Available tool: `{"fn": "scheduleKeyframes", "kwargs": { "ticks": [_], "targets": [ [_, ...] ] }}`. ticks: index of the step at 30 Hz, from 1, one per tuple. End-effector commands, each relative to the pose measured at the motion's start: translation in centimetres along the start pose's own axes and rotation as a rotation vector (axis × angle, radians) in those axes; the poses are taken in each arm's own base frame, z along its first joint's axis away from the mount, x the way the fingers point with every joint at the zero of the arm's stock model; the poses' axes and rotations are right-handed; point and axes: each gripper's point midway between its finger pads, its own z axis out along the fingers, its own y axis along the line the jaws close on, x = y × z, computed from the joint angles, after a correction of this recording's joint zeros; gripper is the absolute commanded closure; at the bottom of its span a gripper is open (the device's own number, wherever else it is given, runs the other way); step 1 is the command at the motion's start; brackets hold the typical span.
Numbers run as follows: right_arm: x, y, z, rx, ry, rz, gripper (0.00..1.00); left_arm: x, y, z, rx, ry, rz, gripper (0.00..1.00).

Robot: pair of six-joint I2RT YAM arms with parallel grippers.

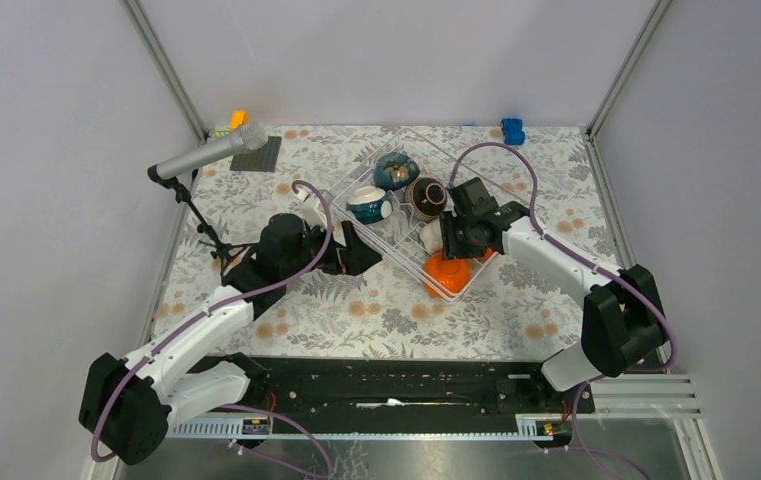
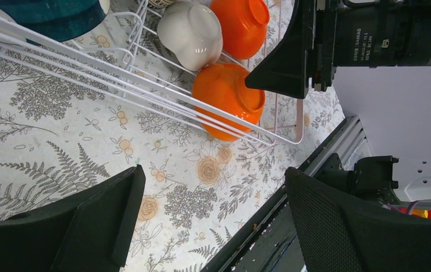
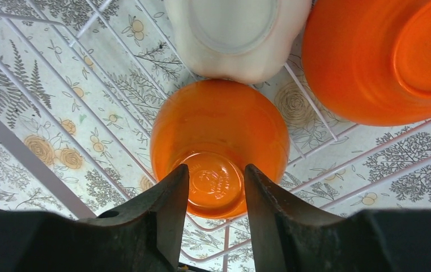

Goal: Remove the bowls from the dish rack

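Since its upturned foot offers purchase, an orange bowl [image 3: 218,124] in the near corner of the dish rack [image 2: 145,93] is the target of the half-closed right hand [image 3: 216,170]; the left hand [image 2: 210,187] is spread wide, empty.

Left tool [image 2: 210,177] spread, right tool [image 3: 217,170] half open.

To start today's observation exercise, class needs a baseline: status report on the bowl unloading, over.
Left gripper open, empty, beside dish rack. Right gripper half open over orange bowl's foot, in rack. Cream bowl touching it.
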Motion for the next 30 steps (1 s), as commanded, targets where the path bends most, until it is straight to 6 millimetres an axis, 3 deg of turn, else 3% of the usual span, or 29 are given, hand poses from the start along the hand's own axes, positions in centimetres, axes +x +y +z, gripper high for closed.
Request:
{"fn": "scheduleKeyframes", "kwargs": {
  "ticks": [1, 11, 16, 23, 30],
  "targets": [
    [-0.6, -0.6, -1.8, 0.043, -0.031, -0.017, 0.53, -2.4, -1.3, -0.7, 0.009, -0.068, 0.045, 0.01],
    [1.2, -2.3, -0.4, 0.119, 0.034, -0.03, 0.59, -2.6, -1.1, -0.8, -0.007, -0.072, 0.047, 0.01],
    [1.2, -1.1, 1.3, 0.064, 0.058, -0.019, 0.72, -2.4, -0.9, -0.8, -0.019, -0.07, 0.043, 0.01],
    [-1.5, 2.2, 2.3, -0.071, 0.001, 0.04, 0.83, -2.5, -0.1, -0.8, -0.06, -0.074, 0.035, 0.01],
    [-4.1, 2.5, 1.5, -0.078, -0.084, 0.084, 0.84, -2.7, 0.2, -1.0, -0.087, -0.083, 0.039, 0.01]
  ]
}}
